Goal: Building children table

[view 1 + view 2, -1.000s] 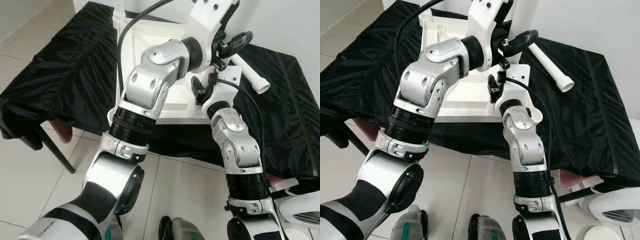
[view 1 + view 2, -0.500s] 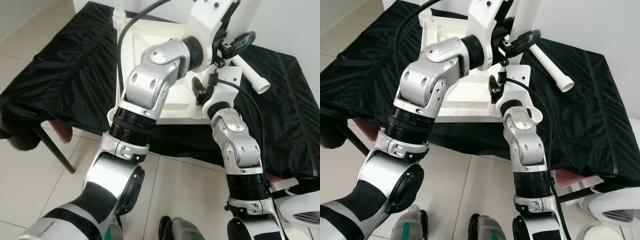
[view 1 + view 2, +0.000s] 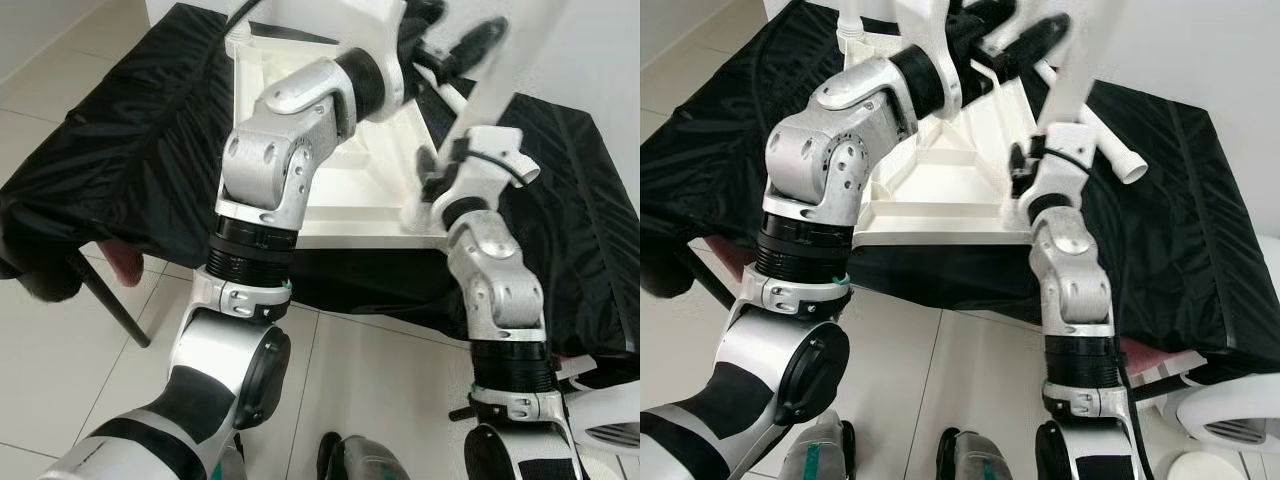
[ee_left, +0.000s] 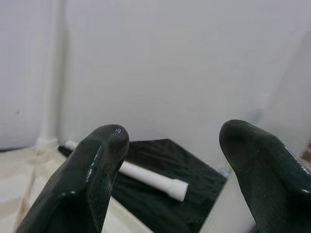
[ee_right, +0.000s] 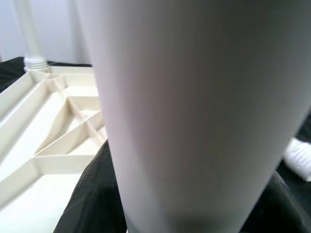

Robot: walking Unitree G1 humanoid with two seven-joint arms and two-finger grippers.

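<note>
We are clamping our right gripper (image 3: pixel 1034 150) jaws on a white leg (image 3: pixel 1077 70) above the tabletop (image 3: pixel 940 190); left gripper (image 4: pixel 170 160) jaws are gaping apart.

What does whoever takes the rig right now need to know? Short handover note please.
Right gripper: shut on an upright white leg over the near right corner of the upturned tabletop.
Left gripper: open, empty, raised over the tabletop.
Done: two legs stand, at the far left and far right corners.
Left: seat the held leg; a spare leg lies on the black cloth to the right.
</note>
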